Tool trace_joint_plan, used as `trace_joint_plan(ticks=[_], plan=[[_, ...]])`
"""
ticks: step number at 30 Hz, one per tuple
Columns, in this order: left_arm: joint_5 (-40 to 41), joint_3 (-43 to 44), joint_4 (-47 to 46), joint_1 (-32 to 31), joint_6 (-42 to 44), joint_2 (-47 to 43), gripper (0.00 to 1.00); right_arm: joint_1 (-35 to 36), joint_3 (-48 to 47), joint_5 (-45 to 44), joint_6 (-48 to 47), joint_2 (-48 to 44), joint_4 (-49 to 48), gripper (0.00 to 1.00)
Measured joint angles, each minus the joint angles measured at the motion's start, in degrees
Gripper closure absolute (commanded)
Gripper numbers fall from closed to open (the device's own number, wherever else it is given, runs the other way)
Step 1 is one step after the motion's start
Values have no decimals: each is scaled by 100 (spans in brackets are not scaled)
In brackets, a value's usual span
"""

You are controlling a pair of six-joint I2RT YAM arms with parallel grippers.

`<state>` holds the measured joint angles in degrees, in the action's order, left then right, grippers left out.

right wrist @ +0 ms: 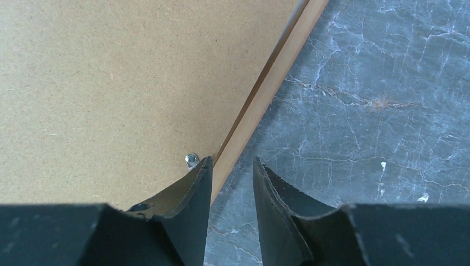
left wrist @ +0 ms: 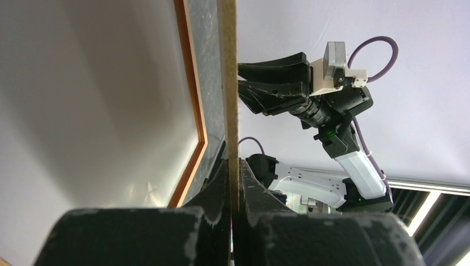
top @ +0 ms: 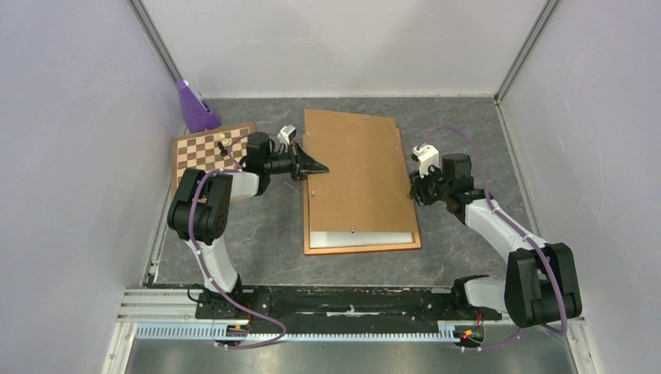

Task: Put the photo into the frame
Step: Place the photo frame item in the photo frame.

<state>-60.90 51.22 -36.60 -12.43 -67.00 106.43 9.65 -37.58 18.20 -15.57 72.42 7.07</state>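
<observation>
The left arm reaches across from its base with the forearm level. Its left gripper (top: 318, 167) is pinched tight on the left edge of the backing panel (top: 358, 171). The right arm stretches forward and inward and brings the right gripper (top: 414, 191) to the right side of the frame (top: 362, 248), with its fingers apart and pointing down at the rail.

From above, the frame lies flat mid-table with the brown panel skewed on top of it. The photo (top: 361, 238) shows only as a white strip inside the frame's near end — the rest is hidden under the panel.

The left wrist camera sees the panel edge-on between its closed fingers, with a sliver of grey table between board and frame rail. The other arm's gripper waits on the far side. The right wrist camera shows one fingertip over the panel's side edge beside a small metal tab (right wrist: 192, 160), the other over bare table.

The table (top: 265, 226) is grey and marbled, with pale walls around it. At the far left sit a chessboard (top: 206, 148) and a purple object (top: 191, 105).
</observation>
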Motion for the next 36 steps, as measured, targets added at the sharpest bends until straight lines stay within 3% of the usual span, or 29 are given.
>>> trace_joint_plan(ticks=[14,36], plan=[[63,0,-42,0,0,0,98,63,48,313,-103,-234,98,64],[61,-208,-61,11,39,0,98,4,-197,-433,-203,-809,227,64]])
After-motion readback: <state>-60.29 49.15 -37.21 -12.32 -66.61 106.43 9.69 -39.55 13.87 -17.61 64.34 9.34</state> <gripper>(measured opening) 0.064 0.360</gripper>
